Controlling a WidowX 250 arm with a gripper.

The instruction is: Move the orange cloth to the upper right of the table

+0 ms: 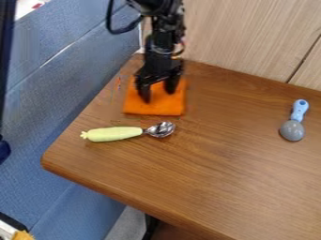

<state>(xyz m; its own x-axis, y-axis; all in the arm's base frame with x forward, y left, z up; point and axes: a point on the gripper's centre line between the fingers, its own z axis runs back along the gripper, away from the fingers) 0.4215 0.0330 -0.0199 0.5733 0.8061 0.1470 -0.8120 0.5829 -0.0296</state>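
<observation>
One orange cloth (165, 107), desk (219, 178) 11 o'clock | jaws clearly apart over cloth | contact can't be made out | green-handled spoon (115, 134), cloth's 7 o'clock

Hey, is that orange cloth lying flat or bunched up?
Flat: the orange cloth shows fairly straight edges and distinct lower corners, with no bunching visible. Whether it's folded in layers, I cannot tell.
</observation>
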